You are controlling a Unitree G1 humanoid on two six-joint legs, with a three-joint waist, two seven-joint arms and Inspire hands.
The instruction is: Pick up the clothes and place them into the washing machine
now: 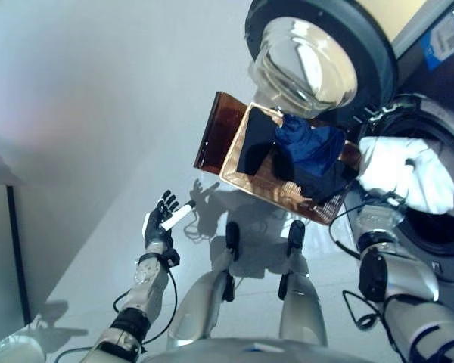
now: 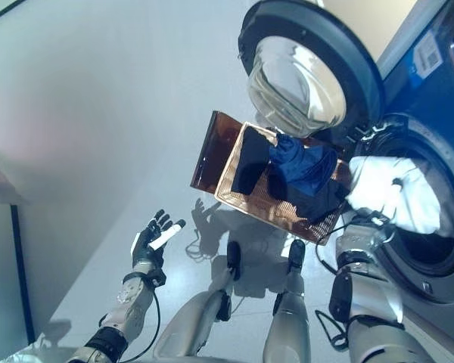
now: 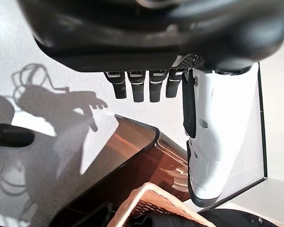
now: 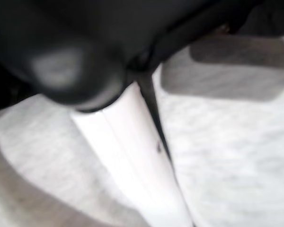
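In the left eye view the washing machine (image 1: 439, 128) is sitting at about two o'clock, its round door (image 1: 318, 57) standing swung open at about one o'clock with the glass bowl facing out. A white garment (image 1: 405, 178) is bunching at the mouth of the drum at three o'clock, and the right hand is buried in it, so I cannot tell how its fingers are lying. A wicker laundry basket (image 1: 246, 178) is lying just past the centre toward one o'clock, touching the machine's front, with a blue garment (image 1: 310, 144) and a dark garment (image 1: 257, 144) draping over it; a brown glossy stand (image 1: 216, 128) is sticking out from under its left side. The left hand (image 1: 160, 219) is hovering at seven o'clock over the grey floor (image 1: 83, 113), well apart from the basket, fingers spreading straight and holding nothing.

The right eye view is showing the same layout.

In the left wrist view the left hand's fingers (image 3: 138, 87) are hanging straight beside the white-covered thumb (image 3: 210, 137), empty, with the basket's rim at six o'clock.

In the right wrist view the white thumb (image 4: 132, 156) is pressing against pale cloth filling the frame; the other fingers are not showing
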